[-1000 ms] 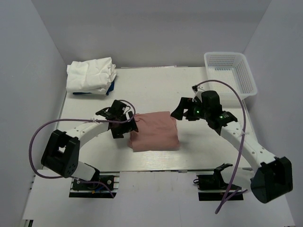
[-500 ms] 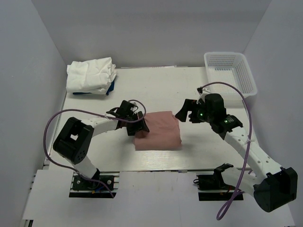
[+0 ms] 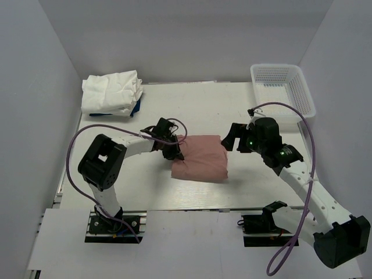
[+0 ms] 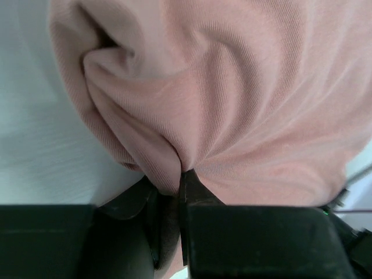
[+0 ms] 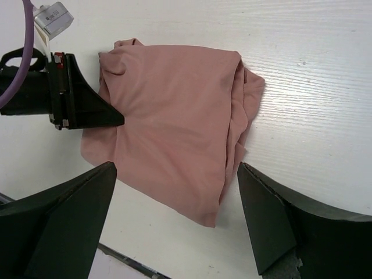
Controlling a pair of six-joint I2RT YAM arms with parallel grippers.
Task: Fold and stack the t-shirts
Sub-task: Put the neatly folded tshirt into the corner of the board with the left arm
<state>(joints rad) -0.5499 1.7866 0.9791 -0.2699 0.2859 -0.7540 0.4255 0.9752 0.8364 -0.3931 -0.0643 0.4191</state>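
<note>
Cloth of the folded pink shirt (image 3: 200,165), well apart from the basket (image 3: 283,87), was pinched once the left gripper (image 4: 170,183) closed from wide on the side away from it, the right gripper (image 5: 176,174) gaping opposite, likely readying a lift.

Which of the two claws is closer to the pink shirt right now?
Left. The left claw pinches a fold at the pink shirt's left edge. The right claw is open, by the shirt's right edge, apparently not touching it.
</note>
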